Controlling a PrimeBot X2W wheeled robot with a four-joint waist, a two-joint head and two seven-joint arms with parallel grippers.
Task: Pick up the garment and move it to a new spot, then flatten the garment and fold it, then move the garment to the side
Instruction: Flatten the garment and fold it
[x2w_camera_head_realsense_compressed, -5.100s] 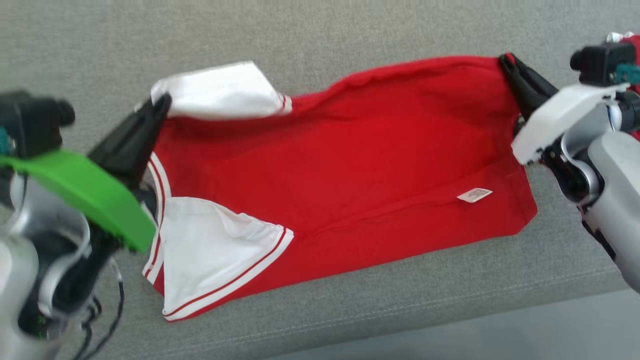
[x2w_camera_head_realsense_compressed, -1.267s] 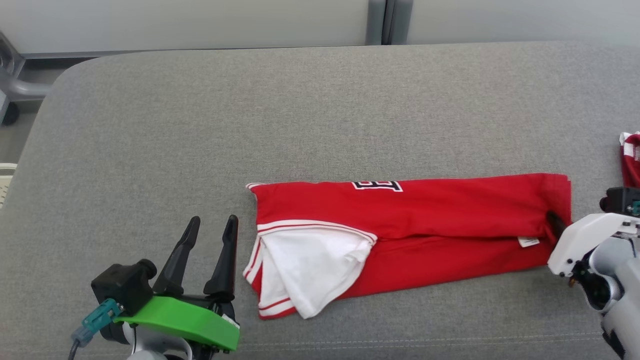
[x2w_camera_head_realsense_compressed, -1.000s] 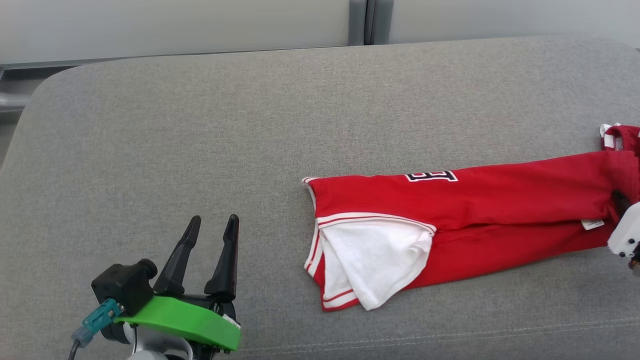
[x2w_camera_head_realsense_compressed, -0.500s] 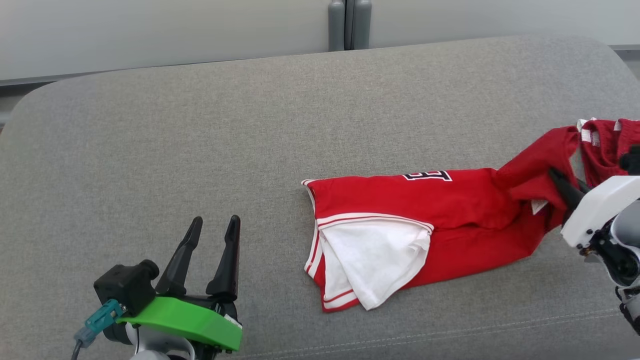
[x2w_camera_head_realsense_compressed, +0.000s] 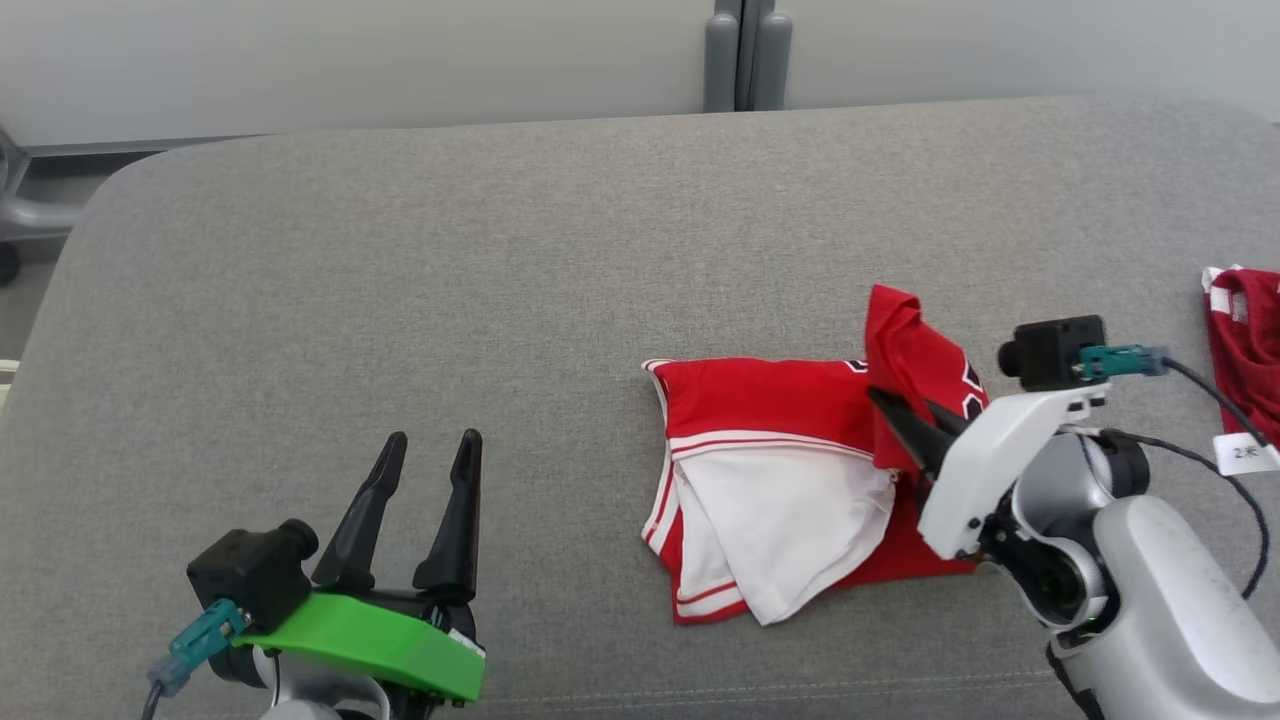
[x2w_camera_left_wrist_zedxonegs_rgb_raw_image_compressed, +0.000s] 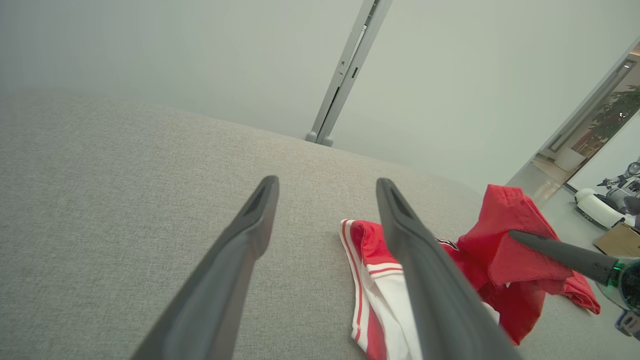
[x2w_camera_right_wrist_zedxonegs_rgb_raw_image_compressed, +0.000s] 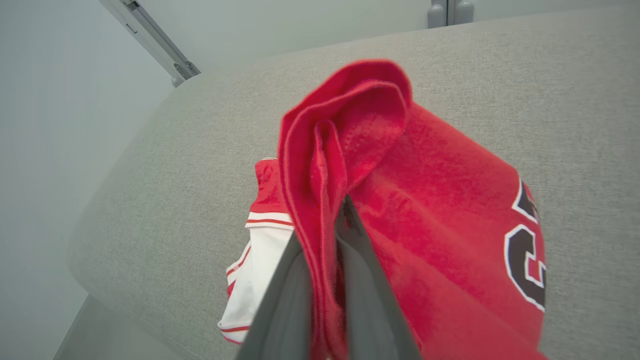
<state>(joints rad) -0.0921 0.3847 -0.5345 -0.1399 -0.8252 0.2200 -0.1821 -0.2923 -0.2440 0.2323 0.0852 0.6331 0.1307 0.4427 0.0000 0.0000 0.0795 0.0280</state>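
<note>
While the left hand (x2w_camera_head_realsense_compressed: 432, 437) rests with fingers apart, the right hand (x2w_camera_head_realsense_compressed: 898, 398) clamps the red jersey's (x2w_camera_head_realsense_compressed: 760, 395) raised end.

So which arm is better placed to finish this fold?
Right: the right gripper is shut on the garment, its red end lifted above the flat part, so it likely just lays it down. The left gripper stands open, apart from the cloth.

The right gripper (x2w_camera_head_realsense_compressed: 902, 402), pinching one end of the red garment (x2w_camera_head_realsense_compressed: 760, 400), has carried that end across toward the other; the garment, stretched long a second ago, now lies doubled under the gripper with the held end raised. The left gripper (x2w_camera_head_realsense_compressed: 432, 438), which earlier clamped the other end, has let go, fingers spread.
</note>
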